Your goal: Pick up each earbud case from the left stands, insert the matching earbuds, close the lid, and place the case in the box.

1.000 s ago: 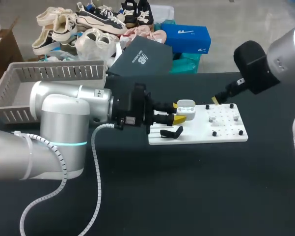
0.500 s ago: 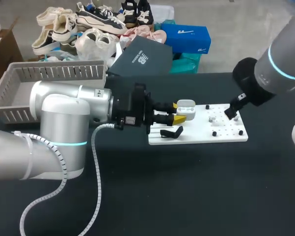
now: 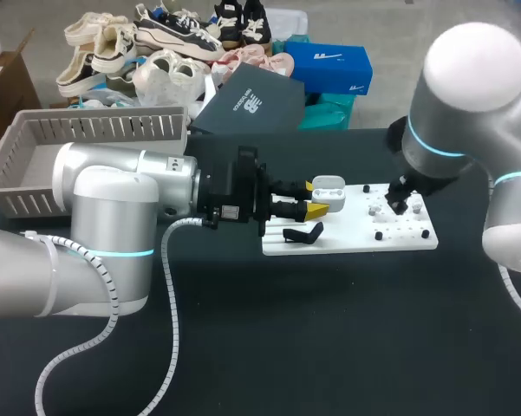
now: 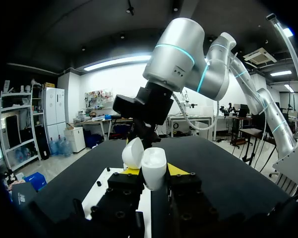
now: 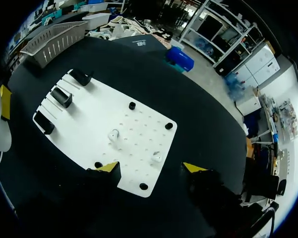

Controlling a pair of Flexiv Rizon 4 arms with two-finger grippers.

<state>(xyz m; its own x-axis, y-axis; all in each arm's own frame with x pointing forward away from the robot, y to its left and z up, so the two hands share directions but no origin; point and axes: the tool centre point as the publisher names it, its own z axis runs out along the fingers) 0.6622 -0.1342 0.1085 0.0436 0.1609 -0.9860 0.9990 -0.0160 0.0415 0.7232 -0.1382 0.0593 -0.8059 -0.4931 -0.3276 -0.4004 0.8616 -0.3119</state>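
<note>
The nearer earbud (image 5: 156,157) sat on the white board (image 5: 89,124) just ahead of the right tool (image 5: 150,168), between its wide-open, empty fingers. The open-lidded case (image 4: 152,162) was well aside, clamped in the left tool (image 4: 153,173) above the counter (image 5: 203,119).

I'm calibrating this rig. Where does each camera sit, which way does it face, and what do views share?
Head view: fixed above and behind the robot, looking down on the table; left arm and right arm show.
Left wrist view: on the left wrist, facing the right arm past the left end effector, shut on the open earbud case.
Right wrist view: on the right wrist, looking down past the open right end effector at the white board.
Shared: all three show the earbud case.
</note>
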